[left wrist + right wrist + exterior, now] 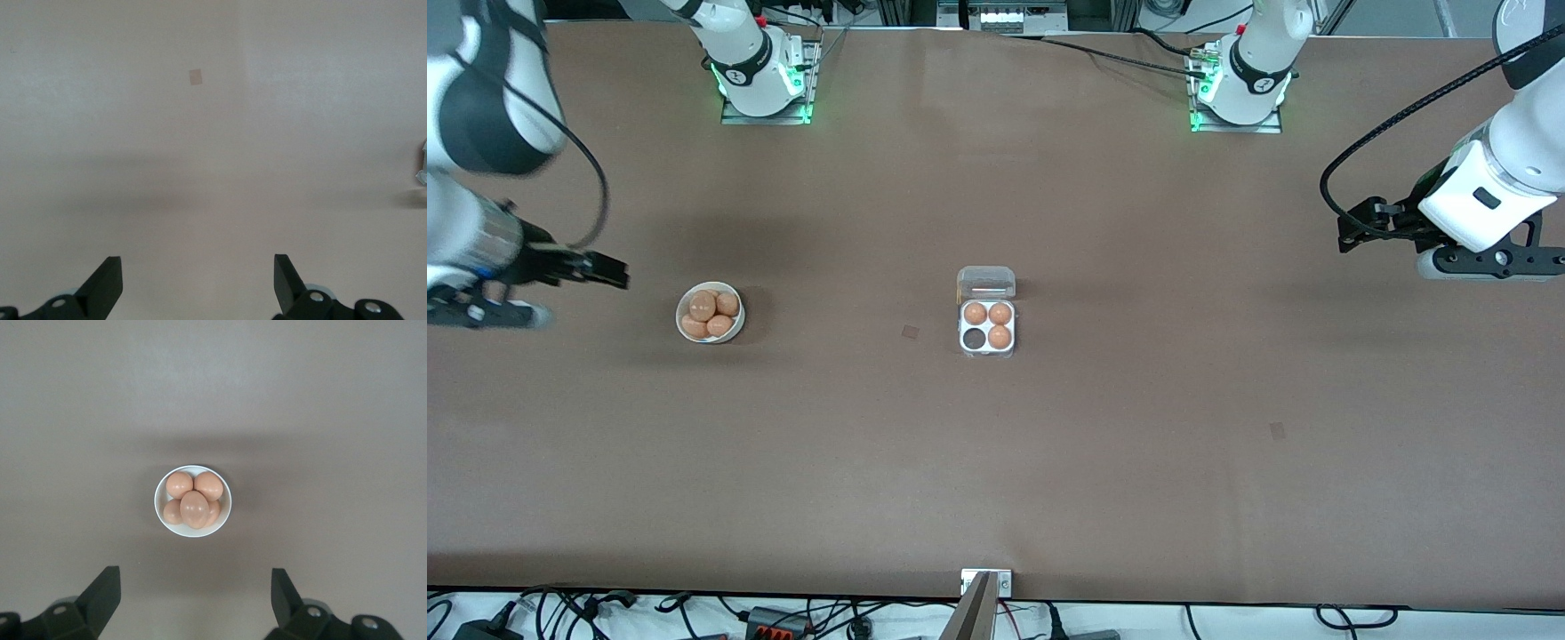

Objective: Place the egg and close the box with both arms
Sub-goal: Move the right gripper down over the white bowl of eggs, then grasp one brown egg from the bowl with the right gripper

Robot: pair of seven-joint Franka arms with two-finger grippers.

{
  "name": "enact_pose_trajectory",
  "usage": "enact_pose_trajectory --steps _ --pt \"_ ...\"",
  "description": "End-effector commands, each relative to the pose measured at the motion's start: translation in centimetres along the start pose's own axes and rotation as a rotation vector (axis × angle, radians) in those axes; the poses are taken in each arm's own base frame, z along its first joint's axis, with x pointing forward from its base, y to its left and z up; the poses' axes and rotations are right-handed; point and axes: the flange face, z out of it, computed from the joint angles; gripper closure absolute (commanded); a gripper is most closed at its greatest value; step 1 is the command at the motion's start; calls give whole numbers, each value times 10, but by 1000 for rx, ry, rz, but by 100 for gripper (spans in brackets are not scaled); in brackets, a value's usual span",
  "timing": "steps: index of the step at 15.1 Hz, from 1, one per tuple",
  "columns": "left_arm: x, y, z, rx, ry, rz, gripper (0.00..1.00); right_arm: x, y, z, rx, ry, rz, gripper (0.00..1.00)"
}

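Observation:
The clear box [987, 329] sits mid-table with its lid [986, 283] hinged open. Three orange-brown eggs [1000, 336] fill its cells; the cell [973, 338] nearest the front camera toward the right arm's end is empty. Several more eggs [194, 509] lie in a round white bowl [160, 499], seen also in the front view as the bowl [737, 322], toward the right arm's end. My right gripper [609, 269] [195, 587] hangs open and empty over bare table beside the bowl. My left gripper [1356, 227] [198, 270] waits open and empty over the left arm's end.
Small darker patches mark the brown table cover [910, 332] [1278, 430]. A metal bracket [986, 582] sits at the table edge nearest the front camera. Both arm bases [765, 80] [1240, 84] stand along the edge farthest from that camera.

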Motion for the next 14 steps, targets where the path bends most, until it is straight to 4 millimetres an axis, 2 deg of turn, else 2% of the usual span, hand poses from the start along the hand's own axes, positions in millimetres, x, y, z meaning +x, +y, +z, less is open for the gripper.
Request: enact_pose_trajectory --steps 1,4,8,10,14 --pt "-5 -2 -4 -15 -4 -10 0 7 -7 42 -18 -71 -3 0" --pt "-5 -2 -4 -15 -4 -10 0 11 -6 88 -15 -156 -1 0" --pt "-5 -2 -4 -16 -4 -12 0 27 -5 162 -11 -248 -1 0" --pt "-5 -3 -4 -15 -4 -12 0 33 -10 188 -12 -259 -48 0" --pt "-5 -3 -4 -15 -4 -12 0 38 -12 198 5 -245 -210 0"
